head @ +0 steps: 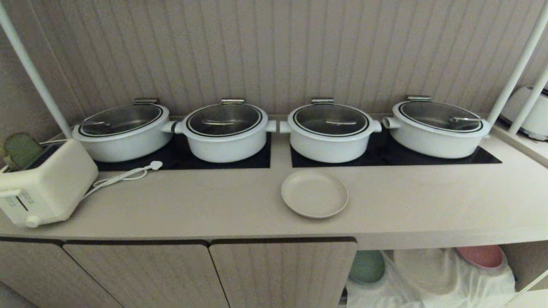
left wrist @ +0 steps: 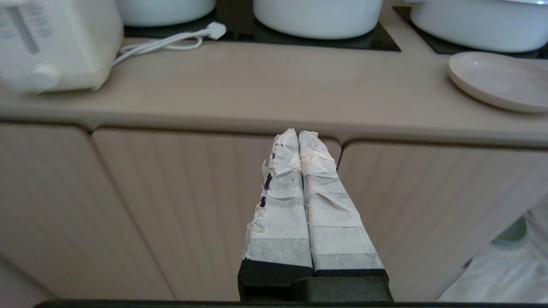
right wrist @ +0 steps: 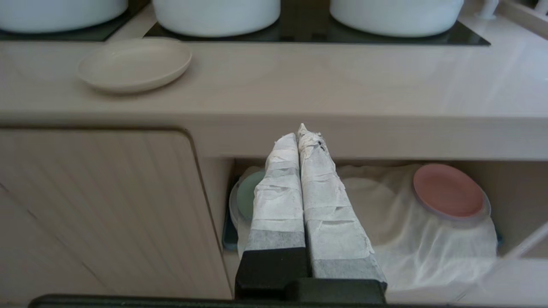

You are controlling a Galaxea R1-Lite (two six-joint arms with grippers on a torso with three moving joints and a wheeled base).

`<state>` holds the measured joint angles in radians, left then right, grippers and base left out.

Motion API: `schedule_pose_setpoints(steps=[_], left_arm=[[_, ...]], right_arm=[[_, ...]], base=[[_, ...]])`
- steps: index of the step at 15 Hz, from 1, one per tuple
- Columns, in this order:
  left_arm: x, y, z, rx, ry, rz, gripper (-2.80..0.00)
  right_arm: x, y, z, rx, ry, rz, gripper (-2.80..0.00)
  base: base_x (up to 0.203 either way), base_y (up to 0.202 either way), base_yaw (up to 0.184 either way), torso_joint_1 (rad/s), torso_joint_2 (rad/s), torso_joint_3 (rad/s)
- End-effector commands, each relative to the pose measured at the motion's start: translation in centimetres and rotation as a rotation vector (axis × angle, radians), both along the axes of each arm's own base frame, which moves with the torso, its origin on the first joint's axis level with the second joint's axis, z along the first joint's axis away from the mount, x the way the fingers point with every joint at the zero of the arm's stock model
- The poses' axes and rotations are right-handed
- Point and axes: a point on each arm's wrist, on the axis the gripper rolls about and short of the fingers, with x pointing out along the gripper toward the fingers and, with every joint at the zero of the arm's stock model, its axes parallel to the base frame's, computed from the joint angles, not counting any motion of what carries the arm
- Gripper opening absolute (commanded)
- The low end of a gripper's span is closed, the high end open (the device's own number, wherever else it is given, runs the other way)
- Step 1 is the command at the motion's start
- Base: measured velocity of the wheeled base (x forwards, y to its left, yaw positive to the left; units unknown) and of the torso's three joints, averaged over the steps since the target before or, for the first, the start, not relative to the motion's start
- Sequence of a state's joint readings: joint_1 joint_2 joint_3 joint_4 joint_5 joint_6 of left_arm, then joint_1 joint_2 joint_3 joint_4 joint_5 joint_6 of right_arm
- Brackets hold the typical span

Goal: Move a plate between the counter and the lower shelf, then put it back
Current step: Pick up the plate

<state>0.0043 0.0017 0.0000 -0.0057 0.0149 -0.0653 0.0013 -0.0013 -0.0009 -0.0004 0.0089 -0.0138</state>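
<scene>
The beige-cream plate (head: pixel 314 193) lies flat on the counter (head: pixel 214 205), in front of the gap between the two black hob panels; it also shows in the left wrist view (left wrist: pixel 496 80) and the right wrist view (right wrist: pixel 135 64). The lower shelf (head: pixel 432 278), lined with a wrinkly white cloth (right wrist: pixel 428 239), opens below the counter at the right. My left gripper (left wrist: pixel 298 133) is shut and empty, held before the cabinet doors below the counter edge. My right gripper (right wrist: pixel 298 133) is shut and empty too, in front of the shelf opening. Neither arm shows in the head view.
Several white lidded pots (head: pixel 329 132) stand on the hobs behind the plate. A cream toaster (head: pixel 43 188) with a loose white cord (head: pixel 124 175) sits at the counter's left. On the shelf lie a pale green plate (head: pixel 367 267) and a pink plate (right wrist: pixel 447 190). White poles (head: pixel 513 72) rise at both ends.
</scene>
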Motion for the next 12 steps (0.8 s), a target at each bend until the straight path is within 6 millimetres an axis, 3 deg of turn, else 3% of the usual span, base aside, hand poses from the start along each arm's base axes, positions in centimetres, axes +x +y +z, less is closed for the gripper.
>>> schedule_pose_setpoints(steps=[1, 7, 12], left_arm=[[0.0, 0.0, 0.0, -0.001, -0.001, 0.001, -2.8], [0.0, 0.0, 0.0, -0.001, -0.001, -0.001, -2.8], [0.0, 0.0, -0.01, -0.002, 0.001, 0.001, -2.8]], right_arm=[[0.0, 0.0, 0.02, -0.001, 0.001, 0.001, -2.8], [0.01, 0.0, -0.02, 0.0, 0.002, 0.001, -2.8], [0.02, 0.0, -0.02, 0.0, 0.003, 0.001, -2.8]], base=[[0.181, 0.0, 0.001, 0.002, 0.0, -0.002], [0.184, 0.0, 0.002, 0.013, 0.0, 0.002], [0.0, 0.0, 0.0, 0.0, 0.0, 0.0]])
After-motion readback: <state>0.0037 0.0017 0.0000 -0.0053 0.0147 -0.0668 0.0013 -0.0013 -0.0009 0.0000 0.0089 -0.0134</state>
